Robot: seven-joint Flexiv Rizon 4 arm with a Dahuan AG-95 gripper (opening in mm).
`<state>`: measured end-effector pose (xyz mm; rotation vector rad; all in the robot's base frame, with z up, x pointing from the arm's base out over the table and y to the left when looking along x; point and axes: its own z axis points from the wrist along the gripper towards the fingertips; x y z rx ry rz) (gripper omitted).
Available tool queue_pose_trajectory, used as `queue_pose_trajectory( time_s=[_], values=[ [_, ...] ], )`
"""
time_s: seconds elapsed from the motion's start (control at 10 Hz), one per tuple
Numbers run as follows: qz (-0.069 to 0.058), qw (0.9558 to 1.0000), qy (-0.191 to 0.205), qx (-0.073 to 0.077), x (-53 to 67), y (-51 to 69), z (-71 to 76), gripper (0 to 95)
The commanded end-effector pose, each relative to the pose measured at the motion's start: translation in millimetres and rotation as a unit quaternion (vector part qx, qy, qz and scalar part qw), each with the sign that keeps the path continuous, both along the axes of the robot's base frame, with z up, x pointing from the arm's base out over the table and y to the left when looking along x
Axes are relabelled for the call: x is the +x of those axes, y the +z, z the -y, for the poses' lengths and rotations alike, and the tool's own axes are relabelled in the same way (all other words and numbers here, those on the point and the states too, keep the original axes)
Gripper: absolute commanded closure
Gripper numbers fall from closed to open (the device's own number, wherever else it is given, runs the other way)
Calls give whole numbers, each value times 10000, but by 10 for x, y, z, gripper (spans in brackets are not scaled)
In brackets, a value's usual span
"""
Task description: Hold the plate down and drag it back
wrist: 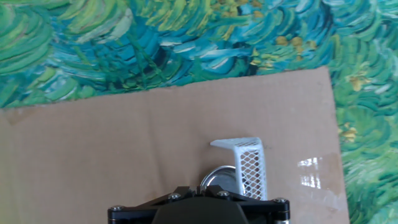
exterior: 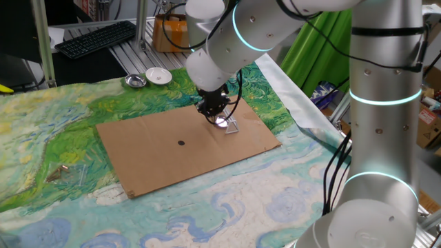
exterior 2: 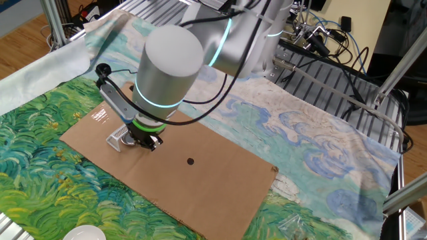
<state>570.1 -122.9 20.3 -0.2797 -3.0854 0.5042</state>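
The plate (wrist: 216,177) is a tiny shiny silver dish on the brown cardboard sheet (exterior: 158,148). In the hand view only its far rim shows past the hand. In one fixed view it shines (exterior: 222,122) right under the fingertips. My gripper (exterior: 216,114) stands upright over it, fingers shut together, tips a little above the plate. In the other fixed view the gripper (exterior 2: 144,140) hides most of the plate. A white mesh wedge (wrist: 250,163) stands touching the plate's right side.
The cardboard (exterior 2: 200,180) lies on a green-blue painted cloth (exterior: 62,131) and has a black dot (exterior: 181,143). A white bowl (exterior: 158,76) and another small silver dish (exterior: 136,81) stand at the back. Clear plastic bits (exterior: 65,172) lie left of the cardboard.
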Motion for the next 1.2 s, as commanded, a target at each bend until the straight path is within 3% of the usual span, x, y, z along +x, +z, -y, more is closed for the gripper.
queue_pose_trajectory(
  time_s=[0.1,0.5,1.2],
  values=[
    [-56,10000,10,-60,-10,22,3,950],
    [-94,9996,86,-242,-33,8,18,950],
    [-168,9992,150,-332,-91,16,50,950]
  ],
)
